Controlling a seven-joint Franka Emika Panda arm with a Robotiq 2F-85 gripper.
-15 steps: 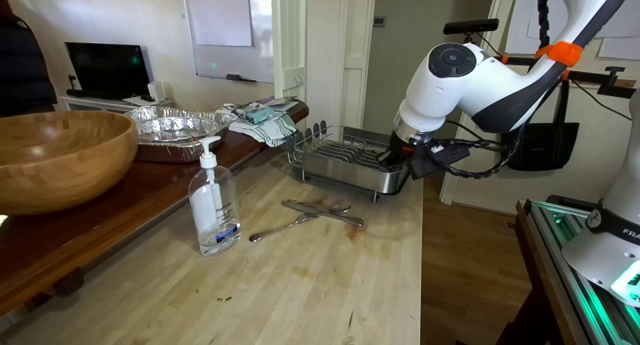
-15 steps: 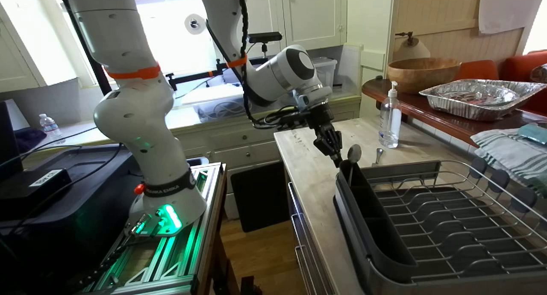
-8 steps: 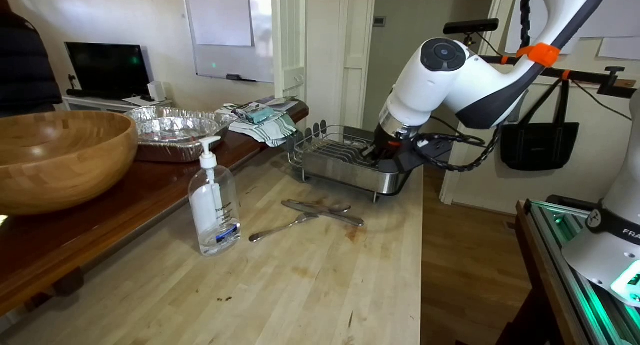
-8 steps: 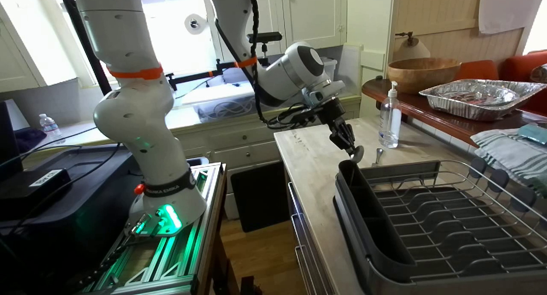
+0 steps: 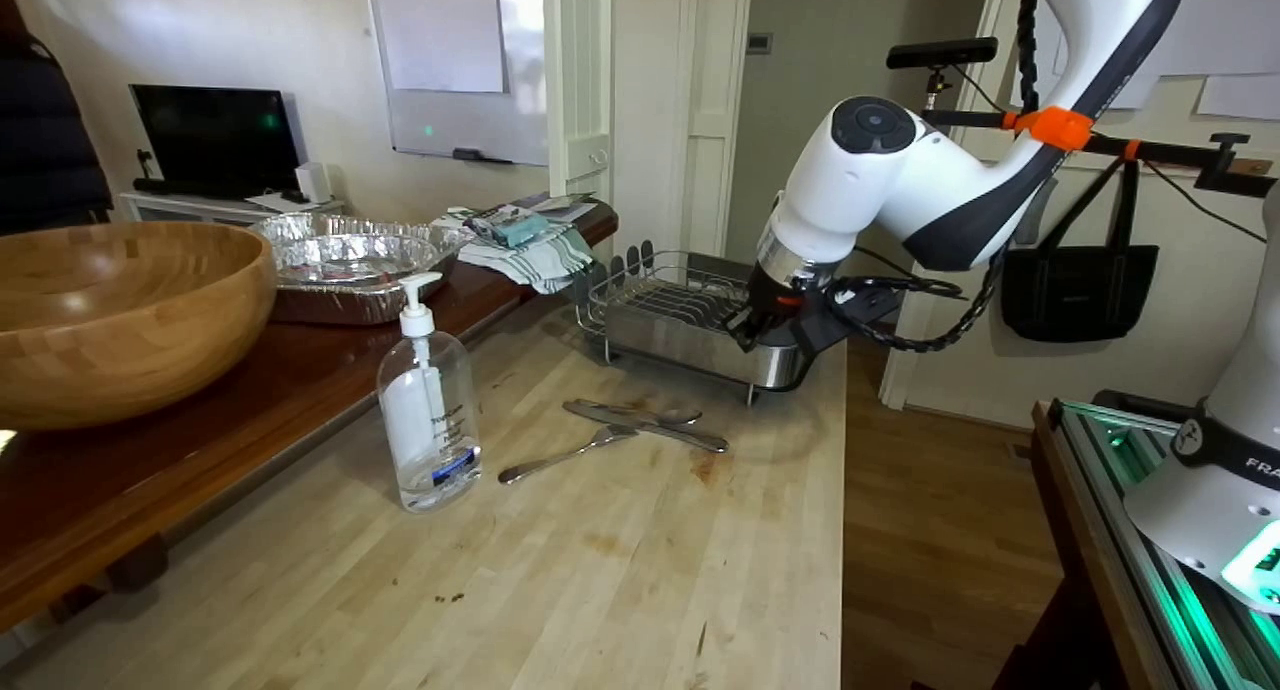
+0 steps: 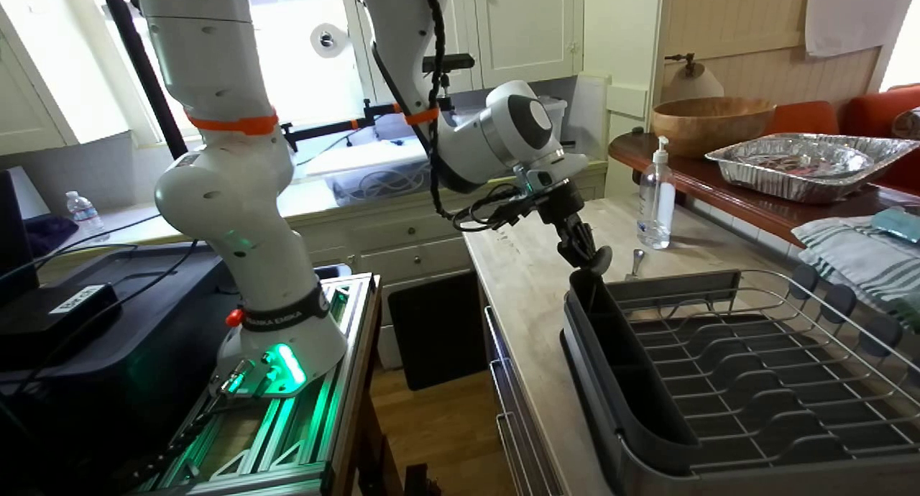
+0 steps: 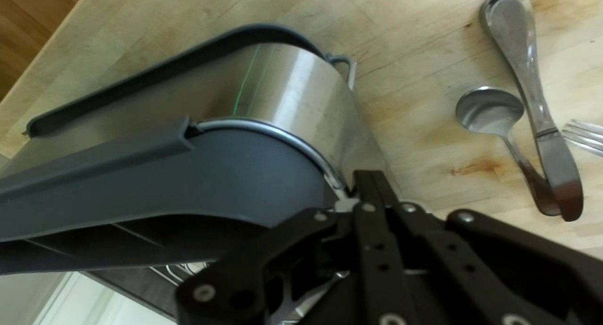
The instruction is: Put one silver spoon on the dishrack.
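The dishrack [image 6: 675, 290] stands on the wooden table; it also shows in another exterior view [image 5: 680, 346] and the wrist view [image 7: 301, 87]. A silver spoon [image 6: 602, 259] stands bowl-up and tilted at the near-robot end of the rack's black holder [image 6: 665, 442]; its handle is hidden. My gripper [image 6: 591, 267] is at that corner, right against or beside the spoon's bowl. In the wrist view my gripper [image 7: 372, 175] has its fingertips together over the rack's rim, with no spoon visible between them. Another silver spoon [image 7: 490, 110] lies on the table.
A knife [image 7: 516, 42] lies across the table spoon, with a fork [image 7: 586, 135] beside it. A pump bottle [image 5: 430, 430] stands on the table. A wooden bowl [image 5: 130, 320], foil trays [image 5: 350, 270] and towels [image 5: 530, 255] are on the raised counter. Wire tines fill the rack.
My gripper has moved across the holder's corner toward the spoon and slightly lower. The spoon in the holder, more upright and apart from the fingers before, is now tilted away at the fingertips.
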